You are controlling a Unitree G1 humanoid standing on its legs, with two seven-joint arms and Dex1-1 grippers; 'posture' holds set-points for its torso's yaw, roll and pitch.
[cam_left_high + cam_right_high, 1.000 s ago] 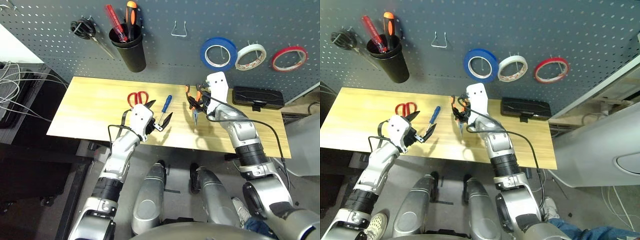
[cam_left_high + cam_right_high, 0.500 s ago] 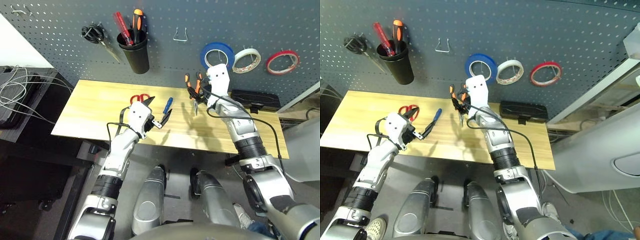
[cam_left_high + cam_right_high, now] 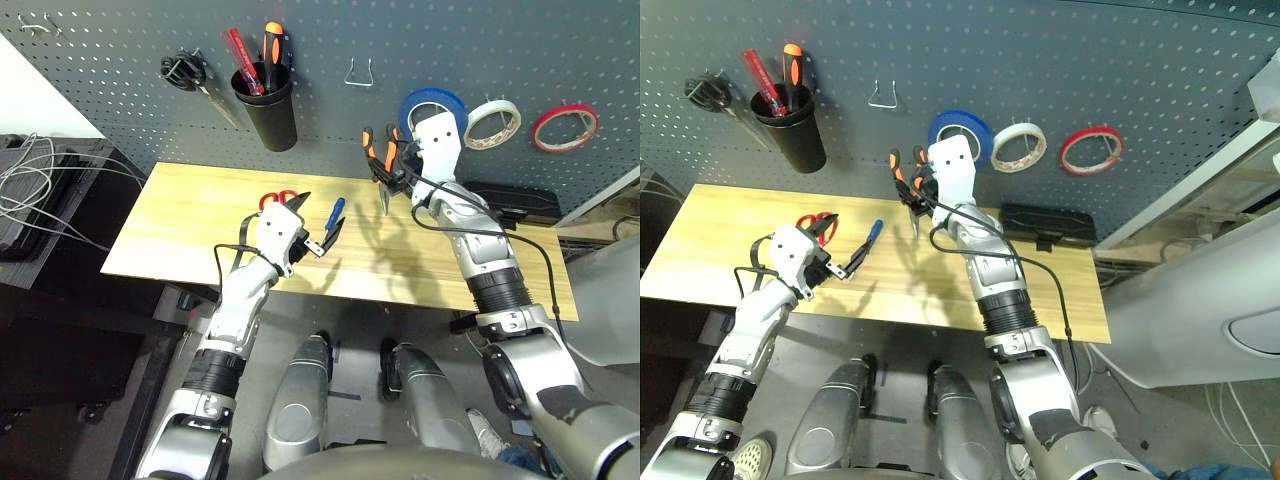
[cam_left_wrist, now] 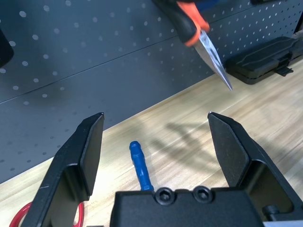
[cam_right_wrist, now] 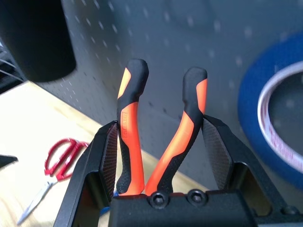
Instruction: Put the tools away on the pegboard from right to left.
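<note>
Right hand (image 3: 392, 172): your fingers pinch the pliers (image 5: 158, 137) by both handles, nose down, lifted clear of the desk (image 3: 200, 225) toward the pegboard (image 3: 320, 110) hook (image 3: 359, 71).
Left hand (image 4: 161, 142): spread wide, holding nothing, above the screwdriver (image 3: 333, 211).
Blue tape (image 3: 420, 100): already hung.
Scissors (image 3: 275, 196): waiting on the desk.

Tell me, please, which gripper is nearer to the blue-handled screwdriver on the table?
Left. The left gripper hovers open right beside the screwdriver, while the right gripper is raised near the pegboard, gripping the pliers.
</note>
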